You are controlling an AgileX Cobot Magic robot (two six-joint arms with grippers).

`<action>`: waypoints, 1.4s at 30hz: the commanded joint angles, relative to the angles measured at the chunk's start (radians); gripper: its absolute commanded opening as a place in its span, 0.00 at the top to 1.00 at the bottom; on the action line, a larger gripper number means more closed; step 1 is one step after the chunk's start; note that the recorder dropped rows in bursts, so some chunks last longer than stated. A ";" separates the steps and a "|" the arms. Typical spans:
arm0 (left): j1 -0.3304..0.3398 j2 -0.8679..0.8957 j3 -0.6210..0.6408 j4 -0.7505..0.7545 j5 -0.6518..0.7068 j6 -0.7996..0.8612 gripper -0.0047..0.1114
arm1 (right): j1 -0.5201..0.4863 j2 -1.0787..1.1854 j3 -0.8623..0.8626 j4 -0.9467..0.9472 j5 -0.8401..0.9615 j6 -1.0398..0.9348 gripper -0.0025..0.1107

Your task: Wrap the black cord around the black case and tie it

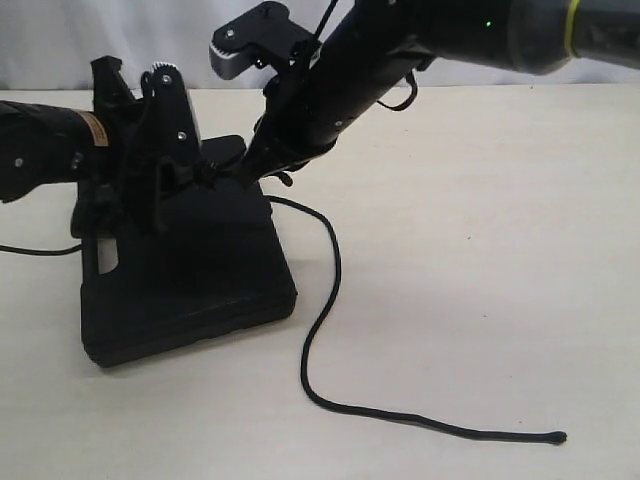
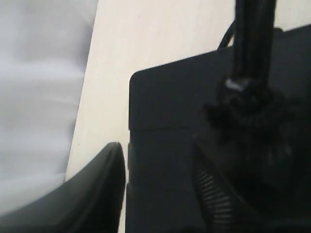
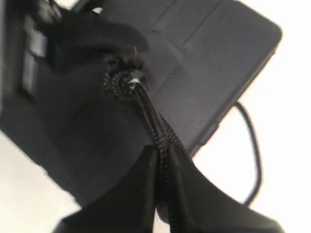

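Observation:
The black case [image 1: 200,285] lies flat at the left of the table, also seen in the wrist views [image 2: 170,102] [image 3: 214,68]. The black cord [image 1: 325,290] leaves the case's far right corner and trails over the table to its free end at the front right. My right gripper [image 1: 243,170] [image 3: 163,158] is shut on the braided cord [image 3: 154,124], which runs taut from a knot [image 3: 122,83] [image 2: 245,104] in the air above the case. My left gripper [image 1: 160,200] [image 2: 160,194] is open, one finger [image 2: 97,189] just off the case's edge and the other above its lid.
A loose stretch of the cord [image 3: 253,145] curves over the pale table [image 1: 480,250] beside the case. A thin cable [image 1: 35,250] runs off to the left behind the case. A white wall backs the table.

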 commanded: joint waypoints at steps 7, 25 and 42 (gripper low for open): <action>-0.025 0.031 0.002 0.116 -0.168 -0.217 0.58 | -0.168 0.027 -0.068 0.285 0.145 0.005 0.94; -0.069 -0.016 0.002 0.181 0.003 -0.217 0.78 | -0.191 0.076 -0.087 0.285 0.085 0.031 0.94; -0.138 0.045 0.002 0.123 -0.214 -0.268 0.79 | -0.191 0.076 -0.089 0.300 0.104 0.033 0.94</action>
